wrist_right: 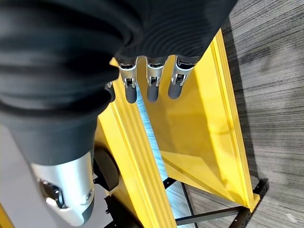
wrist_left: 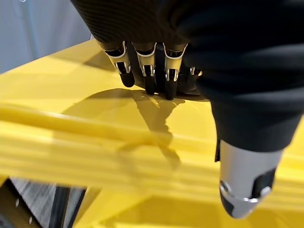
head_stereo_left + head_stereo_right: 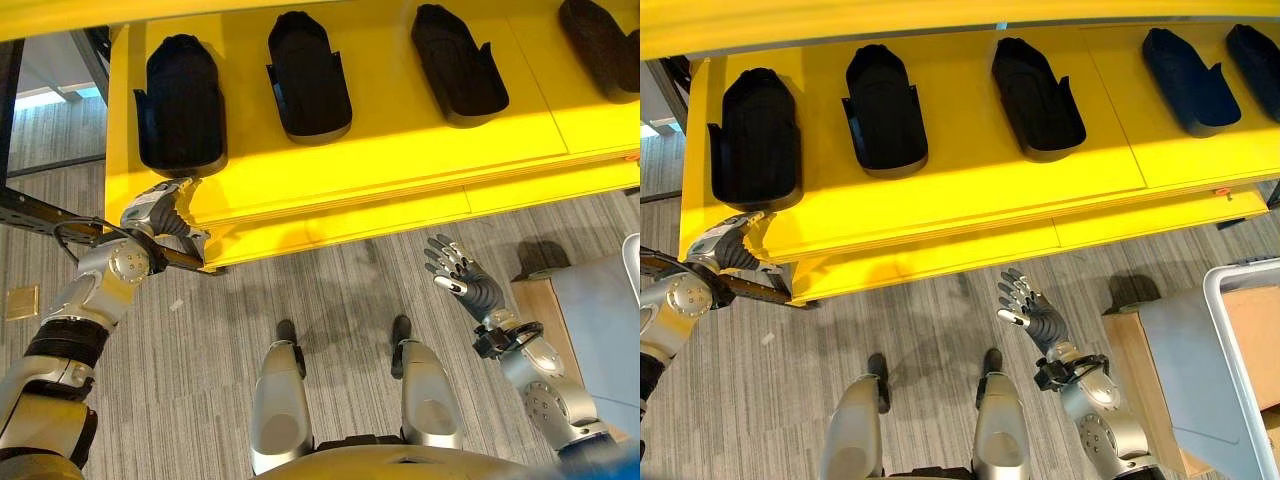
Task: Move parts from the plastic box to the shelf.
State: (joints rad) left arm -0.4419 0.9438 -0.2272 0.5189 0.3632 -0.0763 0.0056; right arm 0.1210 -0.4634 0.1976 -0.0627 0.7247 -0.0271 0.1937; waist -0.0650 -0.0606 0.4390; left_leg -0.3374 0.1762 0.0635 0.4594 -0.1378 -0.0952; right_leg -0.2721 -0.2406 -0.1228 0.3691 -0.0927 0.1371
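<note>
Moving at the front edge of the yellow shelf (image 3: pixel 400 150), the left hand (image 3: pixel 165 215) is near the shelf's left corner, just below the leftmost black part (image 3: pixel 180 105). In its wrist view the fingers (image 2: pixel 148 71) point down with their dark tips touching the yellow surface; they look fairly straight and hold nothing. Black moulded parts lie in a row along the shelf: a second part (image 3: pixel 308 75) beside the first, a third part (image 3: pixel 458 65) further right, and a fourth part (image 3: pixel 600 35) at the right edge. The right hand (image 3: pixel 1032 310) hangs over the grey carpeted floor (image 3: pixel 340 290), below the shelf and well apart from it, fingers spread and empty. A grey plastic box (image 3: pixel 1240 380) stands at the robot's right, near that arm.
</note>
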